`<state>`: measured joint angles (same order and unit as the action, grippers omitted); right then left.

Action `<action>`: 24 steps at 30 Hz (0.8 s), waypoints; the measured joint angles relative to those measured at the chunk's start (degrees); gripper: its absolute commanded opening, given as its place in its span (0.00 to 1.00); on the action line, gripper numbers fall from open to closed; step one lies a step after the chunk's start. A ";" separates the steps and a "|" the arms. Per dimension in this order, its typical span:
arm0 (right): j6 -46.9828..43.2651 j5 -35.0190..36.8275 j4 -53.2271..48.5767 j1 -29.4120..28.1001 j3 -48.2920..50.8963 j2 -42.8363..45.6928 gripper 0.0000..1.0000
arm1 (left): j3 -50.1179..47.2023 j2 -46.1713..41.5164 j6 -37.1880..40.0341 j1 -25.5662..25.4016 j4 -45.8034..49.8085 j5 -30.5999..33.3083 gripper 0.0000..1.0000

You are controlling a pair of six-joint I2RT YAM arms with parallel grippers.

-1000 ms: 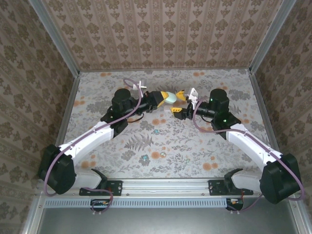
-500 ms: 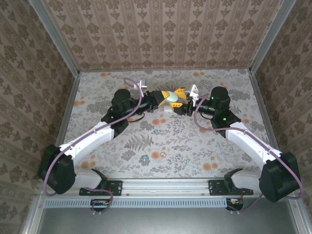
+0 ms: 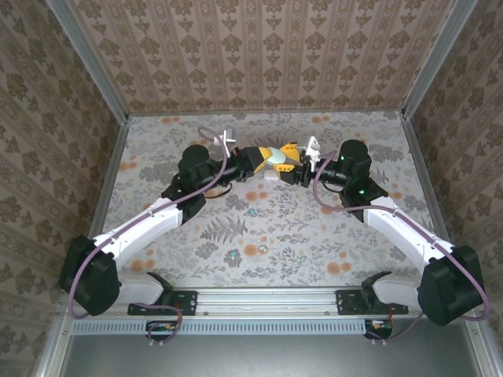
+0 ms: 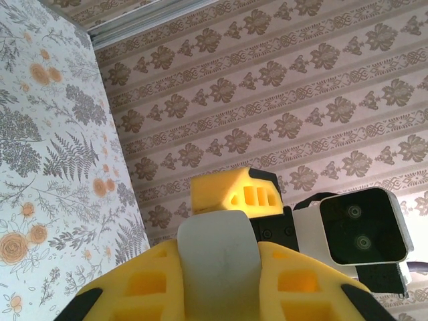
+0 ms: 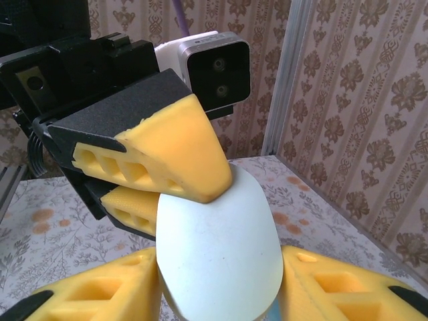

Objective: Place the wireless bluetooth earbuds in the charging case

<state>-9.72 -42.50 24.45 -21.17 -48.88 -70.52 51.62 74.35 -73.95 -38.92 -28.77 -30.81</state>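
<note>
1. charging case [image 3: 277,157]: pale, rounded, held above the table [image 3: 330,236] at 12 o'clock of its middle, between both claws.

2. left claw [image 3: 263,155]: comes in from 9 o'clock and is closed on the case. The left wrist view adds its yellow fingers [image 4: 147,281] flanking the grey-white shell. Just beyond the shell is one yellow finger of the other claw, with that arm's camera [image 4: 361,224] at 3 o'clock.

3. right claw [image 3: 292,163]: comes in from 3 o'clock. In the right wrist view its fingers flank the case, still closing on it. The left claw's pads clamp the far end from above and below.

4. earbuds [image 3: 251,211]: in the top view, one teal bud lies on the table at 6 o'clock of the case, and another is nearer the arm bases.

5. Unclear: bud shapes blur into the floral print. The case's near end is cropped in both wrist views, and no seam or lid can be read.
</note>
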 measured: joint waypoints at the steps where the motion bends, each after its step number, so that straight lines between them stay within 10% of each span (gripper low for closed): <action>1: 0.22 -0.02 0.11 0.00 0.00 0.00 0.39 | 0.00 0.00 0.00 0.00 0.00 0.09 0.09; 12: 2.58 -8.55 -5.57 1.36 -4.70 -1.77 0.31 | 0.02 -4.09 11.78 0.87 5.31 -0.63 0.71; 24: 2.64 -23.58 -15.26 2.05 -13.22 -5.27 0.32 | 0.24 -11.10 57.94 3.10 13.84 -14.08 0.78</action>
<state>-7.07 -66.08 9.19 -19.11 -62.11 -75.79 51.86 63.24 -16.01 -35.81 -14.94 -44.88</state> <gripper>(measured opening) 0.356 0.783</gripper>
